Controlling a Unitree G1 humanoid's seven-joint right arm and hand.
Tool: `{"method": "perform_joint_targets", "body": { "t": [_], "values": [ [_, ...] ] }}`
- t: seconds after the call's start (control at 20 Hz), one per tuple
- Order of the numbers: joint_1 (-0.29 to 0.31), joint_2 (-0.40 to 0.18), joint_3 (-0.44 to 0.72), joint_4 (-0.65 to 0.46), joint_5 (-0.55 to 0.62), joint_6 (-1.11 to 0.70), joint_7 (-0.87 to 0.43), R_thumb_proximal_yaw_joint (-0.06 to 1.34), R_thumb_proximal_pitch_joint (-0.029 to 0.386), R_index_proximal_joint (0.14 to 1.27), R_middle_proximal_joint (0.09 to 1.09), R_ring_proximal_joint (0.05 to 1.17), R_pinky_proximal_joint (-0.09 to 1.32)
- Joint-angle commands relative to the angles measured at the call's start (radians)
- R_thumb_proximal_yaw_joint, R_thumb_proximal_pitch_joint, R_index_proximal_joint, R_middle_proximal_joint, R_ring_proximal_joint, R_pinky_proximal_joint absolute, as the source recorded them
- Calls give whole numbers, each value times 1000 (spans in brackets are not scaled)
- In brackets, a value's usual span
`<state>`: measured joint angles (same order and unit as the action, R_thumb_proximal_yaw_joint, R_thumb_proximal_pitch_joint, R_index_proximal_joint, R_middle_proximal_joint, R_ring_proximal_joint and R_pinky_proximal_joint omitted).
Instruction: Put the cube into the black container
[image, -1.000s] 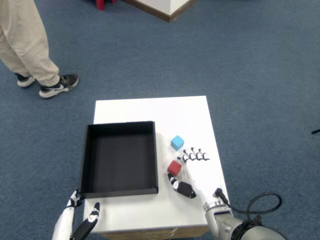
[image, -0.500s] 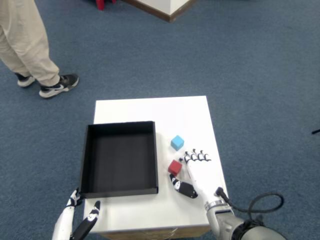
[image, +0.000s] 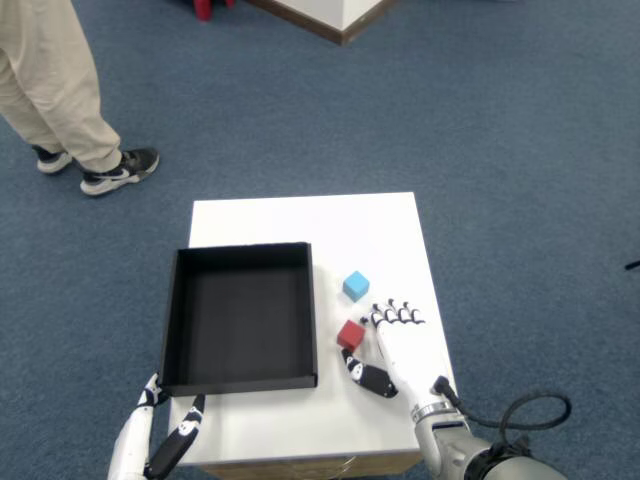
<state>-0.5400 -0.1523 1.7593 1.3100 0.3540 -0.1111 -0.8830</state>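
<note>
The red cube sits on the white table, at 3 o'clock of the black container. The right hand flanks it, fingers spread, empty; a careless close could nudge it toward the blue cube at 12 o'clock

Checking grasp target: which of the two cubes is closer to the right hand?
The red cube, sitting beside the right hand between its thumb and fingers. The blue cube lies farther up the table, beyond the fingertips.
</note>
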Motion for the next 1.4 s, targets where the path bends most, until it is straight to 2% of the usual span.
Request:
{"method": "perform_joint_targets", "body": {
  "t": [0.05,0.85,1.4],
  "values": [
    [-23,-10,-14,12,-18,4,6,517,106,469,208,134,-27],
    [-10,-2,-94,-10,-95,-5,18,512,124,479,201,122,-32],
    [-11,4,-159,-61,-172,-16,-51,480,139,494,197,110,-45]
  ]
}}
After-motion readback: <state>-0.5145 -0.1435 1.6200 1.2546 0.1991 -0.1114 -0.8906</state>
